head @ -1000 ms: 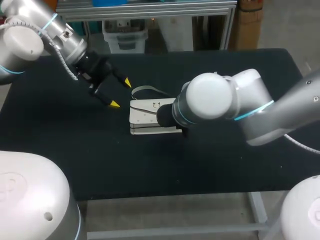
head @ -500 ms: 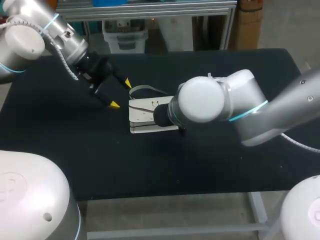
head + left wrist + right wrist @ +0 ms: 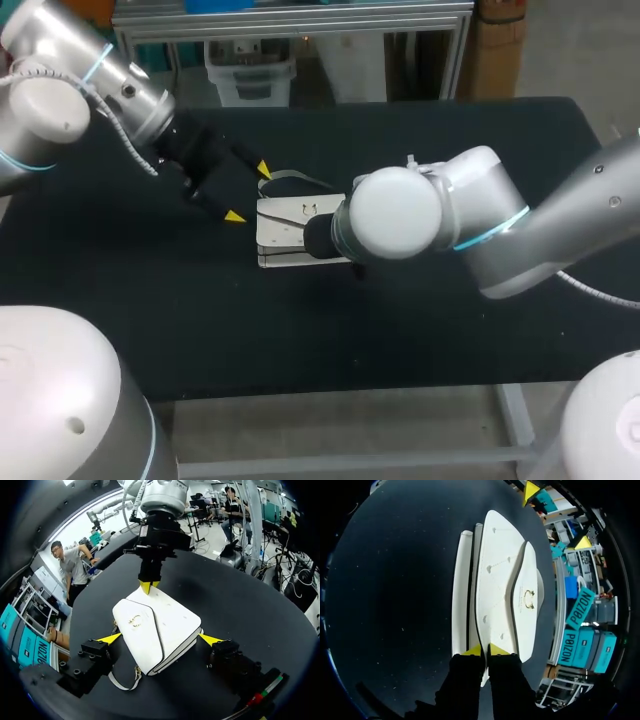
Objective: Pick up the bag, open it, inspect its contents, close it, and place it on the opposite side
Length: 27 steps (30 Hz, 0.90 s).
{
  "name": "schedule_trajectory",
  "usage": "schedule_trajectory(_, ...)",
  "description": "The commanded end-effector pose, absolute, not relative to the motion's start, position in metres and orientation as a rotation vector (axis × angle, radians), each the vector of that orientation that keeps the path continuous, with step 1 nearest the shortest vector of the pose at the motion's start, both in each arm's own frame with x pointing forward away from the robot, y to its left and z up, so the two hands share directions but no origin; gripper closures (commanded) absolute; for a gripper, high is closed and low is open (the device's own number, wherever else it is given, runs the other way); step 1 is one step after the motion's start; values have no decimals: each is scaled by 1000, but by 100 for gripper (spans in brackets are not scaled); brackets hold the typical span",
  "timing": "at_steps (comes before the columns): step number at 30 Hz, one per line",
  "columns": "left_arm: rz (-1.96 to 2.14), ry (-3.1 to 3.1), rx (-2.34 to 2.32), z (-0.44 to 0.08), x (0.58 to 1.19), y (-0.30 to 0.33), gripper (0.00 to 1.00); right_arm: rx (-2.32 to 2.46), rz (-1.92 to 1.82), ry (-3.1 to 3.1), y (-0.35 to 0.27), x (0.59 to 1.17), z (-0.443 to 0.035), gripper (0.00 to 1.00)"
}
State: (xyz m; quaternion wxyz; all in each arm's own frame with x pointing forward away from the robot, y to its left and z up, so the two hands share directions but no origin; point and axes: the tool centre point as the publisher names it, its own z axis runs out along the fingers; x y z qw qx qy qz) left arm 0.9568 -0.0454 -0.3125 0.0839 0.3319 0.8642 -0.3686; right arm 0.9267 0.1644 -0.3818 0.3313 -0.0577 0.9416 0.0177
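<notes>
The white handbag (image 3: 290, 232) lies flat on the black table (image 3: 470, 150), flap side up, with a small gold clasp (image 3: 134, 621) on the flap. Its pale strap (image 3: 290, 180) loops out from the bag's far edge in the head view. In the left wrist view a short stretch of strap (image 3: 122, 682) also curls out beside the bag's corner nearest that camera.

The left gripper (image 3: 248, 193) sits at the bag's left end with its 2 fingers spread wide. In the left wrist view this gripper (image 3: 160, 639) straddles the bag's near end, 1 yellow tip just beside each long side. Whether either tip touches the bag cannot be told.

The right arm (image 3: 480, 225) comes in over the bag's right end, and in the head view its wrist hides its own fingers. In the right wrist view the right gripper (image 3: 484, 651) is at the bag's end edge. Its 2 fingers are drawn in to a narrow slit, and a thin pale sliver of the bag shows between them. The clasp (image 3: 529, 599) lies ahead of these tips and off to 1 side. From the left wrist view the right gripper (image 3: 146, 586) points down onto the bag's far end, its 2 tips close together and touching the white surface. The 2 grippers are at opposite ends of the bag.
</notes>
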Motion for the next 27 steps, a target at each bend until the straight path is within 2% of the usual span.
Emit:
schedule_trajectory(1,-1110,2446,985,-314,944,-53,0,-150,43,2457,166,925,-385,100)
schedule_trajectory(16,-1140,2419,991,-313,945,-55,0,-150,43,2457,166,925,-385,100)
schedule_trajectory(27,-926,2315,1020,-326,949,-72,4,-150,43,2457,166,925,-385,100)
